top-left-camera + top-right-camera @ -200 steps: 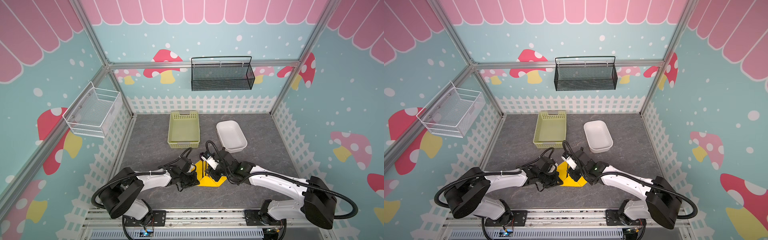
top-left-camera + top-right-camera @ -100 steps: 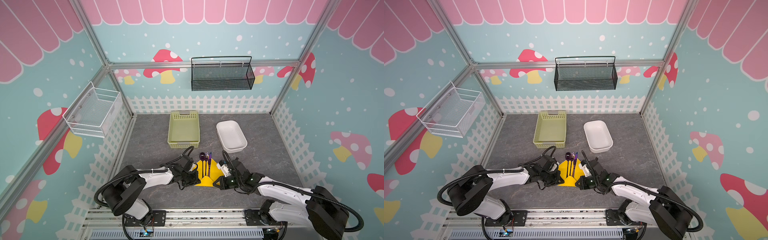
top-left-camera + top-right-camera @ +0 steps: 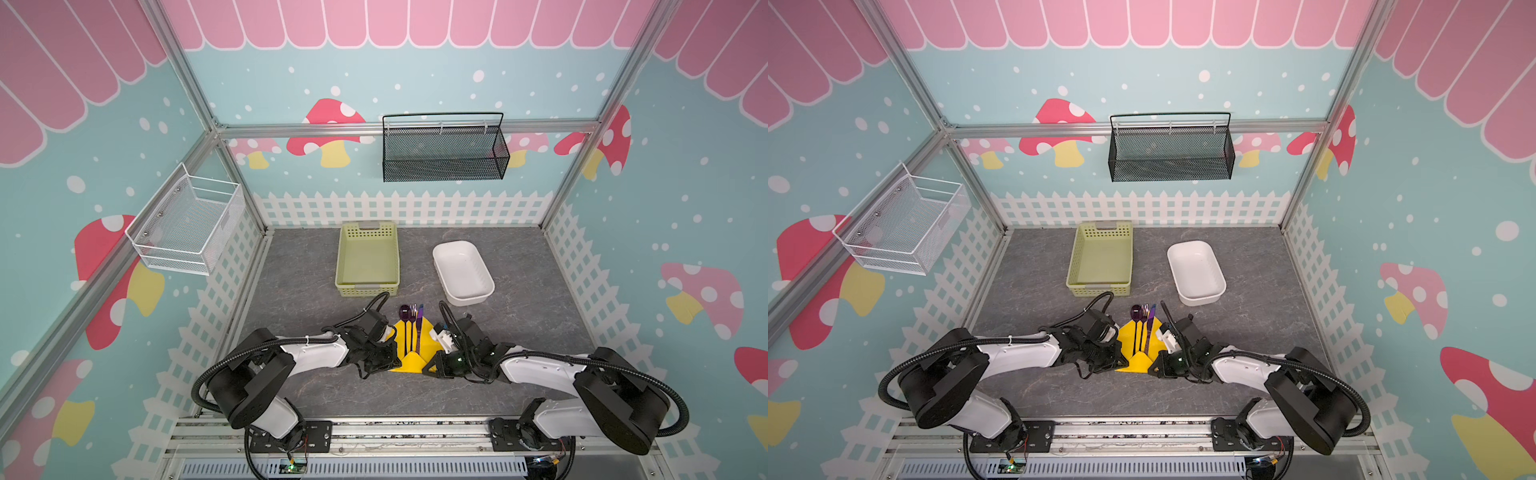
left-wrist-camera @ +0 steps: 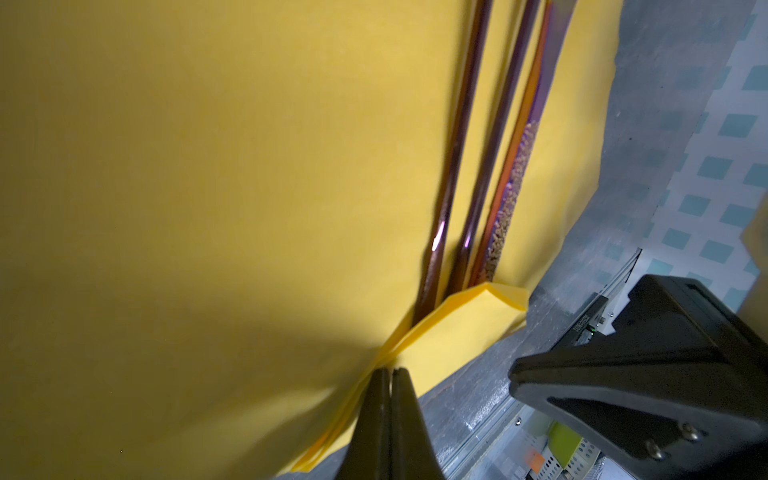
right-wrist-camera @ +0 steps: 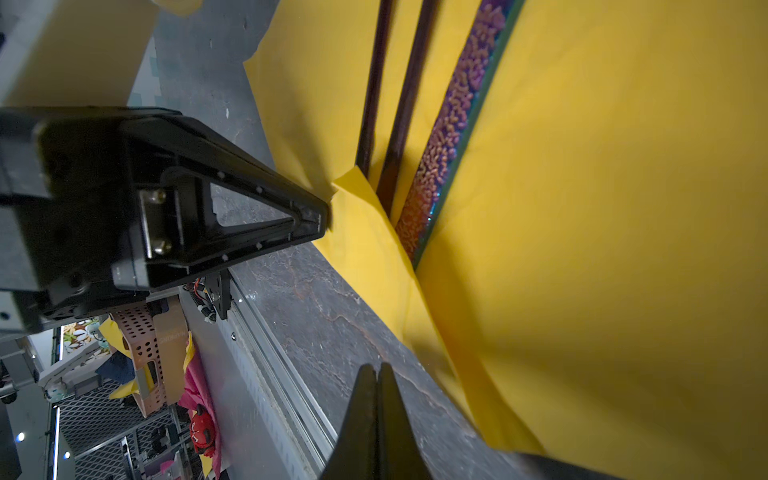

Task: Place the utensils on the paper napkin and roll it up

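A: Nearest entry: left gripper (image 4: 390,374), jaws pressing together, pinching the folded flap of the napkin (image 3: 411,362), lower middle of a top view. Right gripper (image 5: 377,370): jaws pressing together just beside the paper; whether catching any, cannot tell.

B: Handling?

A: Napkin: probably thin, limp, tearing easily; take by the edges. Utensils (image 3: 412,322) are lying on it, heads poking past the far edge: likely stiff and slick.

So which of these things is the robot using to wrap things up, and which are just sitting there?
For the job:
- the yellow paper napkin
- the utensils lying on it
- the left gripper, pinching the napkin's edge
- the right gripper, shut beside the napkin

Just lying about:
- the green basket
- the white tub
- the black mesh basket and the white wire basket on the walls
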{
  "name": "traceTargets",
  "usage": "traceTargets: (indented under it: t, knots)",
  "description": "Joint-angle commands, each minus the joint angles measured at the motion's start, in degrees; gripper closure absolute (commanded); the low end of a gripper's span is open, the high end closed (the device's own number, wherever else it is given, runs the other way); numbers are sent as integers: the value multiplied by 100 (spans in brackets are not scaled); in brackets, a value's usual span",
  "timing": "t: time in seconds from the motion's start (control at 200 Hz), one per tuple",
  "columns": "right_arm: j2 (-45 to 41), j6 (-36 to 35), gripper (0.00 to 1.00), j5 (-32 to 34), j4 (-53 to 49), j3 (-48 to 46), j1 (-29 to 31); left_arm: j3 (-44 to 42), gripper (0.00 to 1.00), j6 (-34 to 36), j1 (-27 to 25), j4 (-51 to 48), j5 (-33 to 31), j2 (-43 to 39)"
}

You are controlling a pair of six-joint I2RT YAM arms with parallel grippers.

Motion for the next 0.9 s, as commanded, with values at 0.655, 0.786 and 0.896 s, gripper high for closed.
traceTargets:
  t: [0.655, 0.786, 0.896]
  knots:
    - [832, -161, 98, -264, 307, 113, -263, 599, 100, 433, -111, -795, -54, -156]
    - [817, -176, 98, -270, 296, 112, -271, 772, 100, 564, -224, -981, -29, 18]
    - [804, -163, 99, -265, 292, 108, -280, 885, 100, 610, -339, -1031, 28, 228]
